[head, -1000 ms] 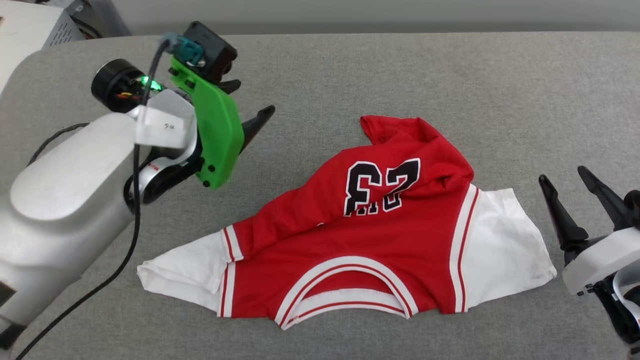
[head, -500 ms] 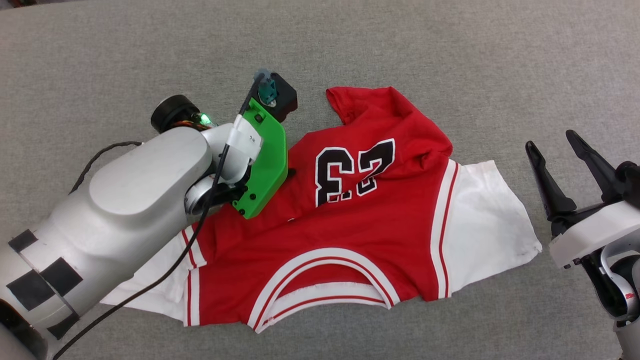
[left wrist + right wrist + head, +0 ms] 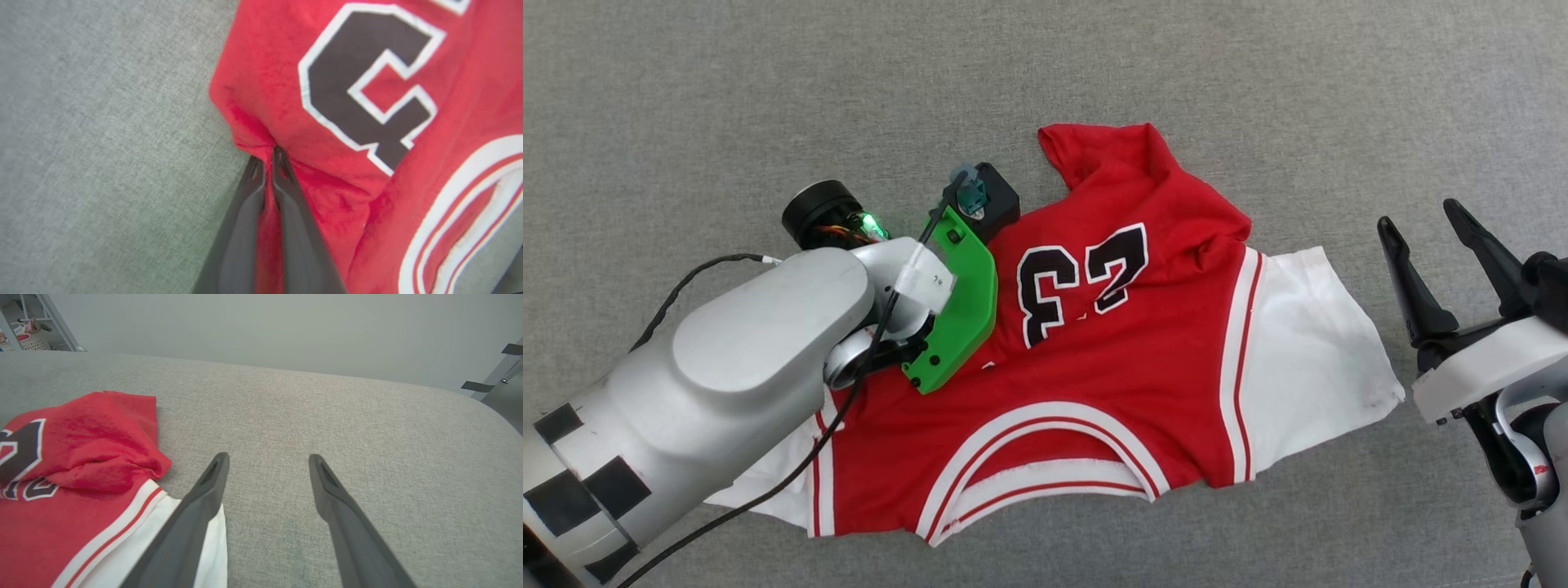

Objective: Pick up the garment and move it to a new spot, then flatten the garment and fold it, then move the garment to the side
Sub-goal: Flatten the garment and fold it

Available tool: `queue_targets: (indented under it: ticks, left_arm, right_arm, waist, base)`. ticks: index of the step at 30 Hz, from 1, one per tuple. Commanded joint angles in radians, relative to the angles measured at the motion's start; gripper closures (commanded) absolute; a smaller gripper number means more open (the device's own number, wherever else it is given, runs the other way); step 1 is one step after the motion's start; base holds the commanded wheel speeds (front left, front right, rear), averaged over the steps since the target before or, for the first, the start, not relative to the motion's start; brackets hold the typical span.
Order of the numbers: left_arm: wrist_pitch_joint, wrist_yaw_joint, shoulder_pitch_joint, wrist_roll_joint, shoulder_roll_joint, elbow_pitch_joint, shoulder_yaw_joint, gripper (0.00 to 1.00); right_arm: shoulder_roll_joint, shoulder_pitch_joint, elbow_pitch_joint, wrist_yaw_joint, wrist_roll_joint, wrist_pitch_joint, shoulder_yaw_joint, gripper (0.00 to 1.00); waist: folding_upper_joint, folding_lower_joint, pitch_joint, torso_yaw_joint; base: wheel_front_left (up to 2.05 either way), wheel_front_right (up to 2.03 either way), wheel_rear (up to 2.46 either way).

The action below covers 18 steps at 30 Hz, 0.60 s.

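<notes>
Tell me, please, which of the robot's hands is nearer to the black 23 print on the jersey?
Left. The left hand is shut on the red edge of the garment, right beside the 23 print; the right hand stands open out past the white sleeve.

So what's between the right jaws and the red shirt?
Only bare grey fabric surface, seen in the head view, separates the right jaws from the red jersey T-shirt's white sleeve.
</notes>
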Motion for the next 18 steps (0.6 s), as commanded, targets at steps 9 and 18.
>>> queue_targets:
  ticks: [9, 18]
  left_arm:
    - [-0.06, -0.001, -0.08, 0.054, 0.076, -0.063, -0.012, 1.0]
    - [-0.099, -0.001, -0.144, 0.207, 0.091, 0.072, -0.012, 1.0]
  right_arm:
    - [-0.002, -0.004, 0.015, -0.001, -0.002, -0.018, 0.01, 0.0]
    - [0.002, -0.032, 0.032, -0.001, 0.009, -0.038, 0.034, 0.0]
  waist:
    - [-0.0001, 0.0, -0.021, 0.013]
    - [-0.0001, 0.0, 0.018, -0.036]
  base:
    - [0.0, 0.0, 0.0]
    - [0.0, 0.0, 0.0]
